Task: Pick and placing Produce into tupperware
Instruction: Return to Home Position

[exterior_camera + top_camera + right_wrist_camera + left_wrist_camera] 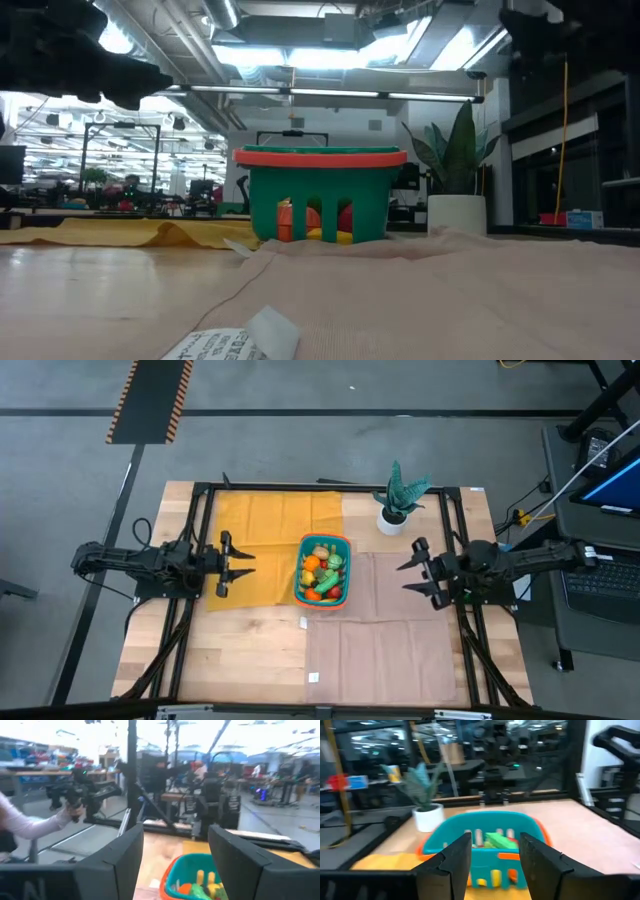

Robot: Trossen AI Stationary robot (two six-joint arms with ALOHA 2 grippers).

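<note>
Teal basket (pixel 324 538) at centre of table (pixel 230 650), packed with toy produce (pixel 322 572). Left gripper (pixel 248 563) hovering at its 9 o'clock, partly open, apart from it. Right gripper (pixel 404 577) at its 3 o'clock, open wider, also apart.

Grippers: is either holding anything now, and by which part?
Nothing is held: left gripper and right gripper are both open and empty, on either side of the basket, which holds the produce.
</note>
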